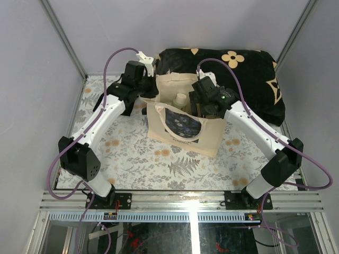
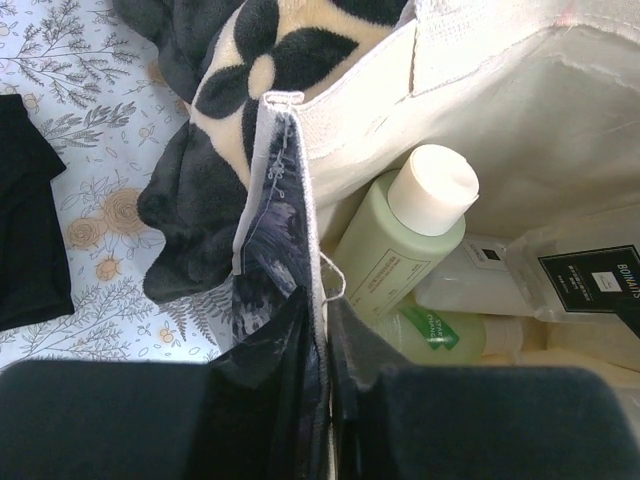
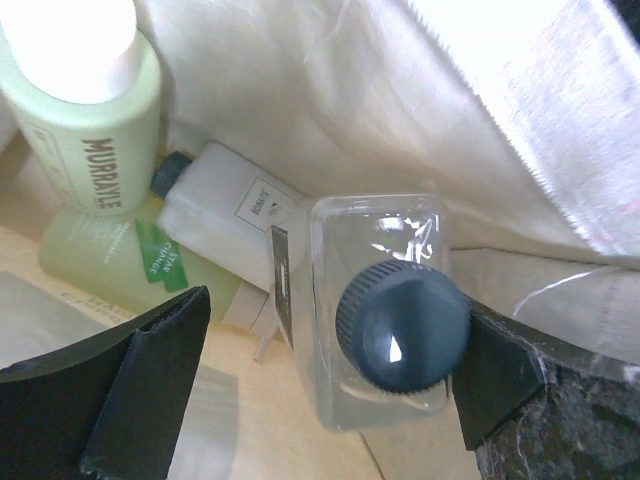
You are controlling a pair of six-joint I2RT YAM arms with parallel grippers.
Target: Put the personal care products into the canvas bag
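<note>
The canvas bag [image 1: 185,129] stands open mid-table. My left gripper [image 1: 150,94] is shut on the bag's left rim [image 2: 290,170], one finger on each side of the cloth. My right gripper [image 1: 205,106] is down inside the bag, open [image 3: 325,365]. The squat clear bottle with a dark cap [image 3: 400,320] stands between its fingers, and the right finger [image 3: 495,370] touches the cap. A pale green bottle [image 3: 95,130] stands upright in the bag, and its beige cap [image 2: 432,188] shows in the left wrist view. A second green bottle [image 3: 120,260] and the white bottle [image 3: 225,215] lie on the bag floor.
The black cushion with beige flowers [image 1: 249,74] lies right behind the bag and presses against its back wall [image 2: 250,80]. A black cloth [image 2: 30,230] lies on the floral tablecloth [image 1: 137,153] left of the bag. Grey walls enclose the table.
</note>
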